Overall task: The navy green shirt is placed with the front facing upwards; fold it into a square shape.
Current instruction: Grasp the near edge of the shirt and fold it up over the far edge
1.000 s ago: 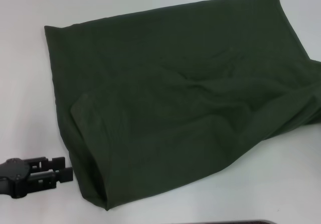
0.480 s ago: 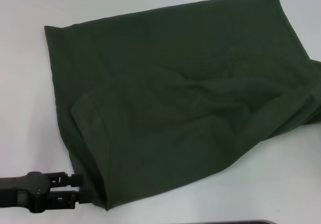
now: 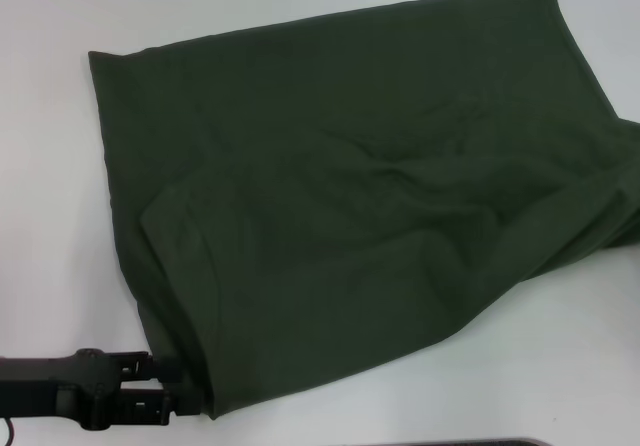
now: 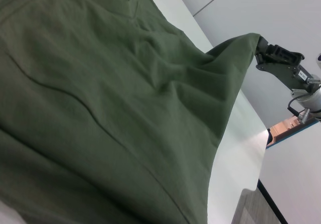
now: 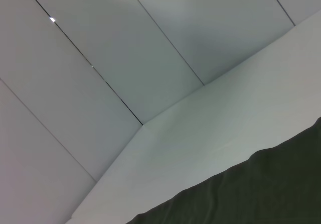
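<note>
Resting on white table [image 3: 60,166]: shirt [image 3: 360,196]

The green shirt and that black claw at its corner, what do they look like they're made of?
The navy green shirt looks like soft, matte knit cloth, likely cotton: it creases, drapes in loose folds and shows stitched hems. The left gripper, at the shirt's near corner, looks like hard black plastic or painted metal, with blocky matte parts. The right gripper holds a lifted corner and looks the same.
</note>
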